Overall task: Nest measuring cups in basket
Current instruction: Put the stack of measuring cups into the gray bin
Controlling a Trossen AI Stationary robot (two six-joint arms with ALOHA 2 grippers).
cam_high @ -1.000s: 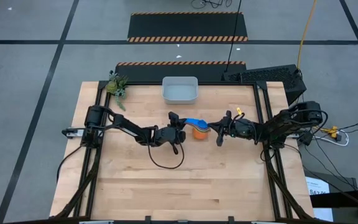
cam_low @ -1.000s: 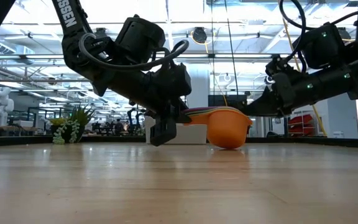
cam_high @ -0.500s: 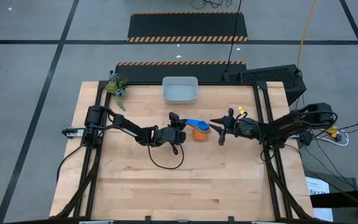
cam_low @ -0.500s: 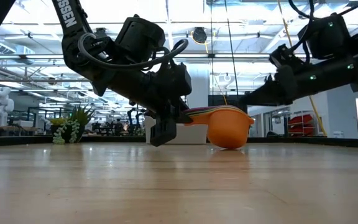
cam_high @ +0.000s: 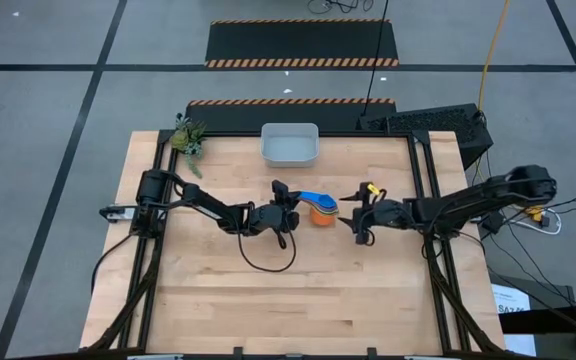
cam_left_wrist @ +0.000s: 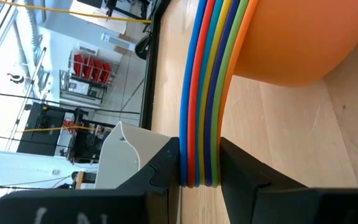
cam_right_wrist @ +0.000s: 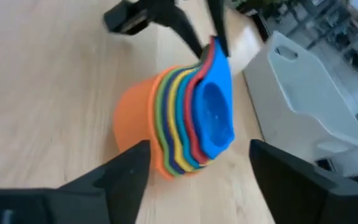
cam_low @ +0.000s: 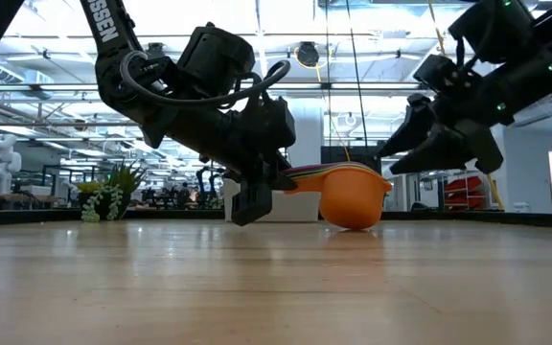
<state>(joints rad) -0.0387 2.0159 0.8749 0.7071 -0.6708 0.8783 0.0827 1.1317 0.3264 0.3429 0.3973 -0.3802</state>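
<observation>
**Cups stacked, basket still waiting**

The measuring cups (cam_high: 320,209) sat nested as one stack near the middle of the bench (cam_high: 218,300), the orange one outermost and a blue one innermost; from the right wrist view the rims ran orange, green, navy, yellow and red to blue. The stack lay tipped, its orange bowl touching the wood in the low view. So the nesting itself looked done, though I could not count all seven cups with certainty.

What was left was the transfer. The basket (cam_high: 289,144) stood at the far edge of the bench, well apart from the stack, and appeared to hold nothing.

The left claw (cam_high: 284,208) pinched the bundled handles of the stack, its two dark fingers (cam_left_wrist: 166,168) pressed against either side of the coloured strips. The right claw (cam_high: 360,214) hung just beside the stack on its other side, fingers spread wide and touching none of the cups.

Writing was scarce. White capital letters ran down the left arm (cam_low: 113,38) in the low view; only the ending "SSEN" could be read. A small printed sheet lay on the floor by the bench's corner in the high view, too small to make out.
</observation>
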